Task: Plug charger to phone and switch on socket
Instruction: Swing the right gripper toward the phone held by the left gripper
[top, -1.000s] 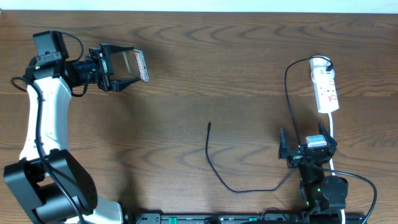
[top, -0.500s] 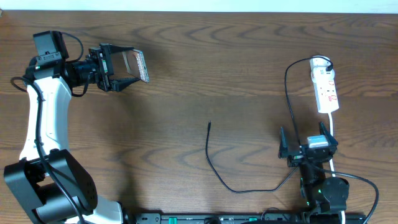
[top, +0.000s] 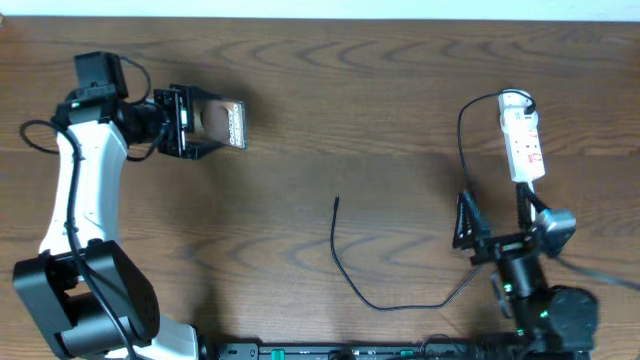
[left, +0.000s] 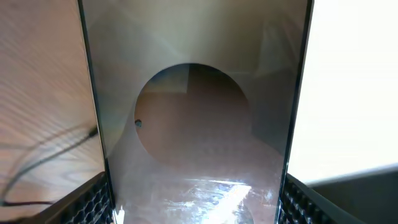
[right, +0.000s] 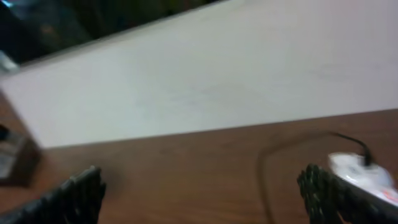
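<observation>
The right wrist view is smeared with blur: the two dark fingertips at its lower corners and a pale shape, the socket (right: 364, 175), ahead of the right finger can be made out. In the left wrist view the phone (left: 193, 118) fills the frame, its lower end cut off. A dark cable lies off to the left there, and I cannot tell which cable it is.

From above, the phone (top: 222, 121) looks foreshortened. Its long axis runs straight out from the left gripper (top: 212, 123), away from the wrist, with the dark circle facing the wrist camera. That gripper is clamped across the phone's width, one finger on each long edge.

The right gripper (top: 492, 200) stands wide apart and holds nothing. The socket (top: 522, 140) lies just past its right finger, lengthwise along the gripper's reach, and its white cord runs back under the wrist. The charger (top: 334, 236) loops out to the left of this gripper, and its free tip points the same way as the fingers, well apart from both grippers
</observation>
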